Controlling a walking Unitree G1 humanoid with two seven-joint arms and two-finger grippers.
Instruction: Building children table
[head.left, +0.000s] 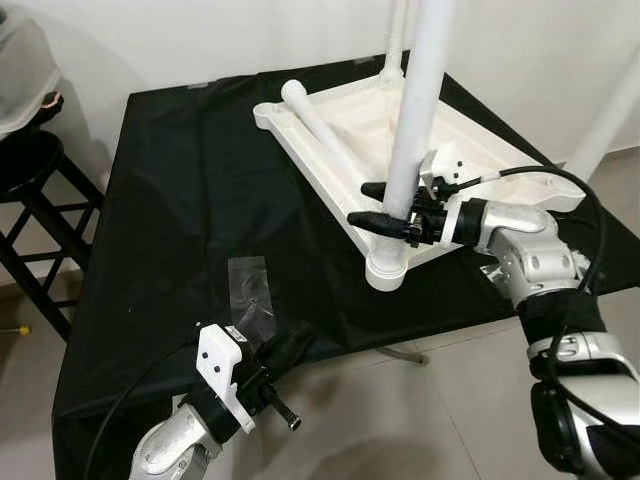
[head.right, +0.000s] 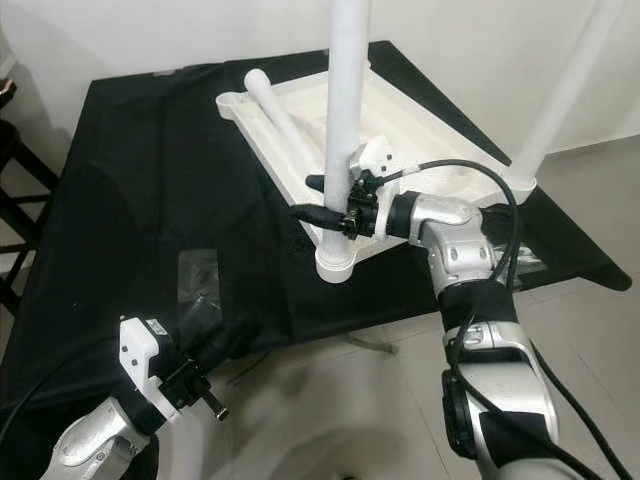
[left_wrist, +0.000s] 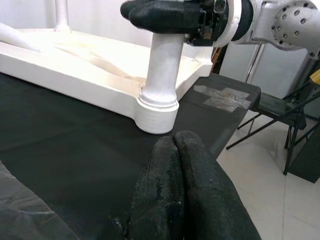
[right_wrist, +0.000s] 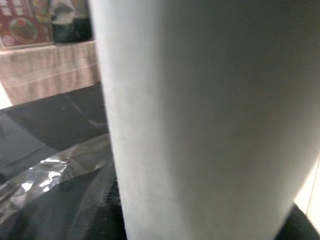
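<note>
The white children's tabletop (head.left: 300, 160) lies upside down on a black-covered table (head.left: 170, 180). A white leg (head.left: 415, 120) stands upright in its near corner socket (head.left: 386, 268). My right gripper (head.left: 362, 203) is shut on this leg a little above the socket, one finger on each side; the leg (right_wrist: 200, 115) looms close in the right wrist view. A loose leg (head.left: 320, 125) lies across the tabletop. My left gripper (head.left: 290, 345) hovers at the table's front edge, its fingers (left_wrist: 185, 190) pressed together and holding nothing, pointing toward the socket (left_wrist: 157, 112).
Two more legs stand upright, one at the far corner (head.left: 397, 40) and one at the right (head.left: 610, 110). A clear plastic bag (head.left: 250, 290) lies on the cloth near my left gripper. A black stool (head.left: 30, 180) stands left of the table. Tiled floor (head.left: 400, 420) lies in front.
</note>
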